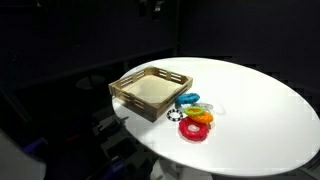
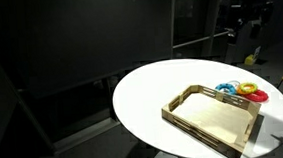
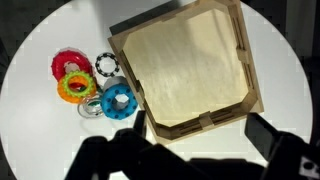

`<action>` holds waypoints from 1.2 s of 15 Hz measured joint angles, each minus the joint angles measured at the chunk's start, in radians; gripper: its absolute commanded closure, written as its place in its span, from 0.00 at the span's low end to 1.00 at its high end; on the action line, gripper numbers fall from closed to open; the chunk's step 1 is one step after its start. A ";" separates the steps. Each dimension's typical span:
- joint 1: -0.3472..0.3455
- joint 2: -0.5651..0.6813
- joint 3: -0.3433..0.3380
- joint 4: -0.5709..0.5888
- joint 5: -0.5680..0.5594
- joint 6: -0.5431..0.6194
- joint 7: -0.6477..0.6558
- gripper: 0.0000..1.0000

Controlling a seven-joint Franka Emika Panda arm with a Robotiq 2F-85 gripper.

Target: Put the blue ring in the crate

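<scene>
Blue ring [image 3: 118, 100] lies on the white round table [image 3: 40, 120], outside the crate [image 3: 190, 70] and just beside its long wall near one corner. Red ring [image 3: 68, 65] and orange ring [image 3: 75, 88] lie adjacent. Crate sits near the table edge. Gripper [image 3: 195, 155] hangs above, fingers apart, holding nothing.

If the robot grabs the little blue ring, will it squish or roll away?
Probably not squish: the blue ring looks like hard plastic. It lies flat beside the crate, so it likely slides, not rolls. Being small, it's probably light.
</scene>
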 measured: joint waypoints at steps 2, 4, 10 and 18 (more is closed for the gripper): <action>-0.010 0.045 -0.020 0.024 -0.003 0.009 0.000 0.00; -0.022 0.086 -0.044 0.036 -0.016 0.023 0.000 0.00; -0.046 0.194 -0.116 0.044 -0.055 0.101 0.000 0.00; -0.048 0.302 -0.155 0.048 -0.143 0.179 0.018 0.00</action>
